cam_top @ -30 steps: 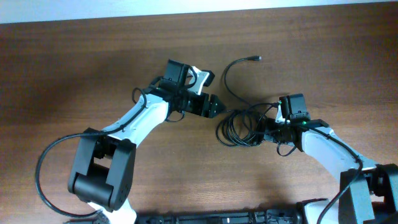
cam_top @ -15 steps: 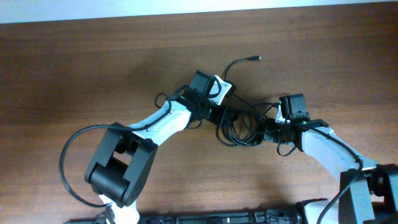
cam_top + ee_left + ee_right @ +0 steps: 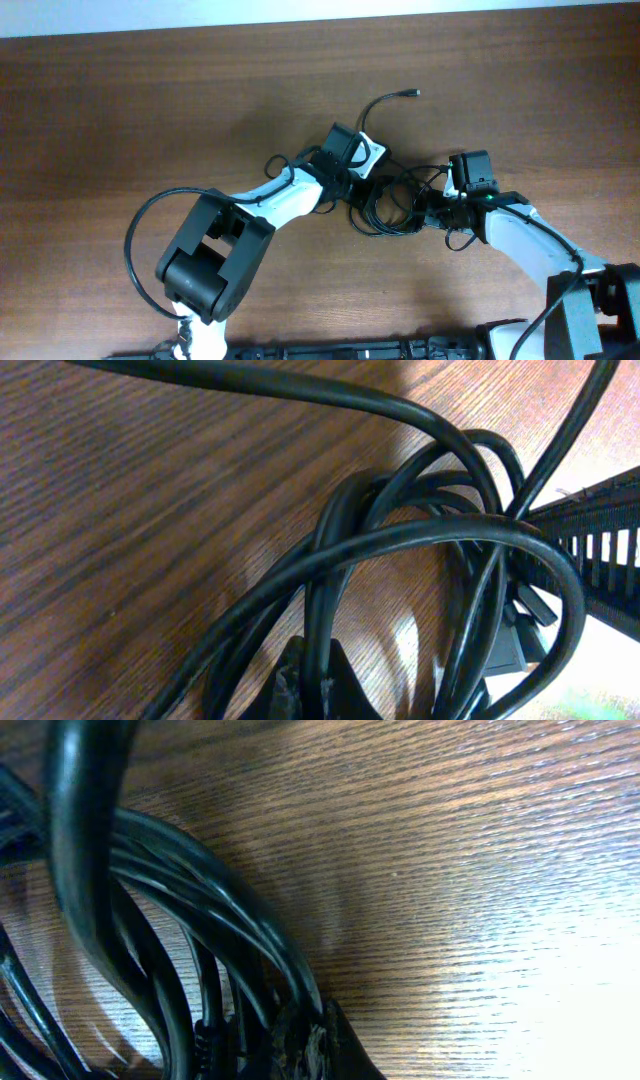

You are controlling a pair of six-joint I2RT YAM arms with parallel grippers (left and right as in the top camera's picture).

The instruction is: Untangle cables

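Left gripper (image 3: 362,188): buried in the tangle's left edge; it is shut.
Right gripper (image 3: 428,208): pressed against the tangle's right side; it is shut too.
Cables (image 3: 385,212): knotted heap between both grippers on the table (image 3: 150,120), one strand arcing away to a plug (image 3: 411,93).

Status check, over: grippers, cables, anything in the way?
Left gripper at left edge of cables, right gripper at right edge; both shut. One knotted bundle, one plug end trailing free. No obstruction seen.
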